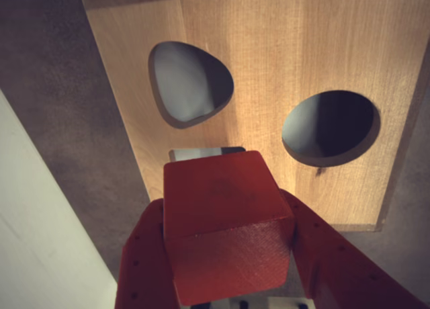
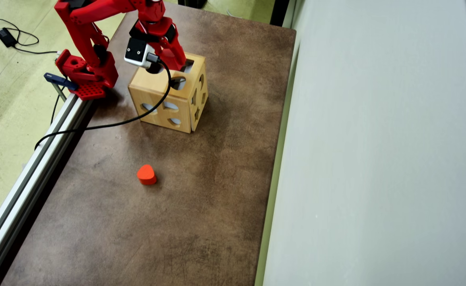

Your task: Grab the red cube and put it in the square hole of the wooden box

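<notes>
My red gripper (image 1: 228, 218) is shut on the red cube (image 1: 225, 222), one finger on each side of it. In the wrist view the cube hangs just above the top of the wooden box (image 1: 282, 54) and covers most of the square hole (image 1: 201, 152), of which only a thin strip shows. A rounded-triangle hole (image 1: 190, 82) and an oval hole (image 1: 330, 126) lie beyond. In the overhead view the gripper (image 2: 177, 59) sits over the box (image 2: 169, 93) top near the square hole (image 2: 188, 64); the cube is hidden there.
A red rounded-triangle block (image 2: 146, 174) lies on the brown table (image 2: 185, 206) in front of the box. A pale wall (image 2: 376, 159) runs along the right. A metal rail (image 2: 38, 159) edges the left. The arm base (image 2: 86, 75) is clamped beside the box.
</notes>
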`<action>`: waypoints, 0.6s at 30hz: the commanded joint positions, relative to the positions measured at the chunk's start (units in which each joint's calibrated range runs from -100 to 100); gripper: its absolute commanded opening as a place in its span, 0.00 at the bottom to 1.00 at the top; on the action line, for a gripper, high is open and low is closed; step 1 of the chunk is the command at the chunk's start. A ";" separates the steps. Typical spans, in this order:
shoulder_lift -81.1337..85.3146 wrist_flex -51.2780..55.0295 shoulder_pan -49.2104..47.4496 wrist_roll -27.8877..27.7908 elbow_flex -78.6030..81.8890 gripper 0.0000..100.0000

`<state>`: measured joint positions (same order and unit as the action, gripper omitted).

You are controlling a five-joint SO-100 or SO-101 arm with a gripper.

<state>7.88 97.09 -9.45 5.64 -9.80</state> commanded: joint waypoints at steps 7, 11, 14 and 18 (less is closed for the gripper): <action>-0.20 -0.07 -0.80 1.07 -2.81 0.02; -2.83 -0.07 -0.80 0.59 -2.90 0.02; -3.34 -0.23 -0.88 0.54 -2.90 0.02; -3.42 -0.31 -2.81 0.49 -2.99 0.02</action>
<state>4.15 97.09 -10.82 6.52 -9.98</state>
